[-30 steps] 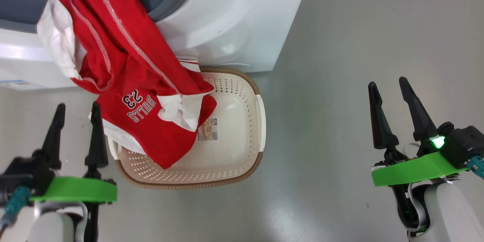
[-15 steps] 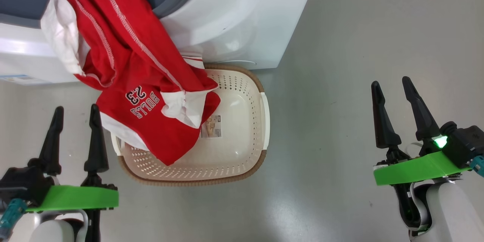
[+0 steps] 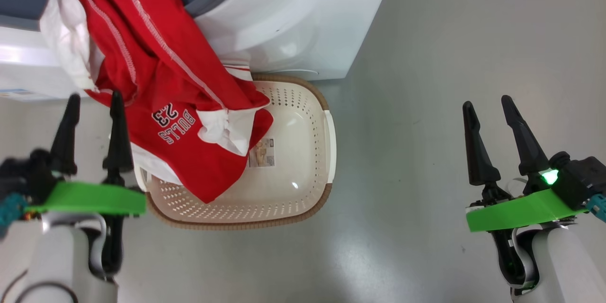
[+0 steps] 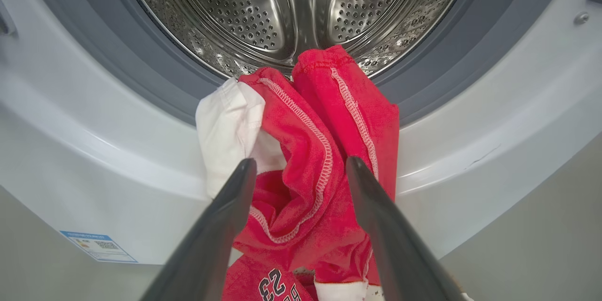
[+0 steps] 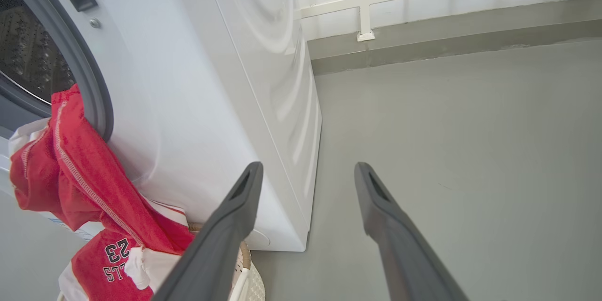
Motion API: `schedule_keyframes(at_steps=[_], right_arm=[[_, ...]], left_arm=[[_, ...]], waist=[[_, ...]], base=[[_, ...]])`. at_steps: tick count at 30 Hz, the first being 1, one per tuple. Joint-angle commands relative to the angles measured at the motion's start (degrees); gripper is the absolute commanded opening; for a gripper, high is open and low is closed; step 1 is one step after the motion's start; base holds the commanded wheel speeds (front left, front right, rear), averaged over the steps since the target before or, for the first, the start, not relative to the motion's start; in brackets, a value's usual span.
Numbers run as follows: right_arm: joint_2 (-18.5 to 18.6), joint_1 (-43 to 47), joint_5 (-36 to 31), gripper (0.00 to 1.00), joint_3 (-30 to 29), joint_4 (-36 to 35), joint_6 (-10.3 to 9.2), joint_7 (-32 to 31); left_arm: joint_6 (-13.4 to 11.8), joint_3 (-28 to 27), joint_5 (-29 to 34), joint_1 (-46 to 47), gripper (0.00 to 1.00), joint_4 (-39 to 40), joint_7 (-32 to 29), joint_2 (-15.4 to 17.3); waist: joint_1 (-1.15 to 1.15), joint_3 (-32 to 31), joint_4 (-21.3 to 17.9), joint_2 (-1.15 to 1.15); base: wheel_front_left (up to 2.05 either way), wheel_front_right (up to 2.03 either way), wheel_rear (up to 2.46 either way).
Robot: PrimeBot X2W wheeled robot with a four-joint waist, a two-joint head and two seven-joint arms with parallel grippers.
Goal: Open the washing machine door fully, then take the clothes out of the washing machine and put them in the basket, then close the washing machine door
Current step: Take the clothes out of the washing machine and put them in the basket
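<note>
A smooth grey floor [image 3: 426,33] runs back to a low kerb under a white railing [image 5: 364,0]. The washing machine [image 3: 293,19] stands on it, with the basket [image 3: 303,201] just in front. The red jersey [image 3: 175,80] hangs lengthwise out of the steel drum [image 4: 263,9] and down the front. Its lower end lies in the basket (the lettering reads upside down from the head). The left gripper [image 3: 94,95] is spread and empty beside the jersey. The right gripper [image 3: 486,101] is spread and empty over bare floor, well apart.
</note>
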State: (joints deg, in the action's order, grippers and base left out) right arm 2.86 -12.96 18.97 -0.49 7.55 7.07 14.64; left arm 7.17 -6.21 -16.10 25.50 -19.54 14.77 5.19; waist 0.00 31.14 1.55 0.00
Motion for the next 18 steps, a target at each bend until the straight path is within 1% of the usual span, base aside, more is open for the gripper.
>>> schedule_keyframes(at_steps=[1,6,18], right_arm=[[0.0,-0.1,-0.8,1.0,1.7,-1.4,0.42,0.4],[0.0,-0.8,-0.6,1.0,2.3,-1.5,0.42,0.4],[0.0,-2.1,0.2,1.0,3.5,-1.9,0.42,0.4]], left_arm=[[0.3,-1.1,-0.6,2.5,1.0,-0.8,0.2,2.6],[0.3,-0.3,-0.7,6.9,1.0,-4.6,0.2,3.8],[0.3,-1.1,2.2,14.7,1.0,-12.0,0.2,4.1]], waist=[[0.0,0.7,-0.4,0.0],[0.0,1.8,-1.3,0.0],[0.0,4.0,-3.7,0.0]], base=[[0.0,0.0,0.0],[0.0,0.0,0.0],[0.0,0.0,0.0]])
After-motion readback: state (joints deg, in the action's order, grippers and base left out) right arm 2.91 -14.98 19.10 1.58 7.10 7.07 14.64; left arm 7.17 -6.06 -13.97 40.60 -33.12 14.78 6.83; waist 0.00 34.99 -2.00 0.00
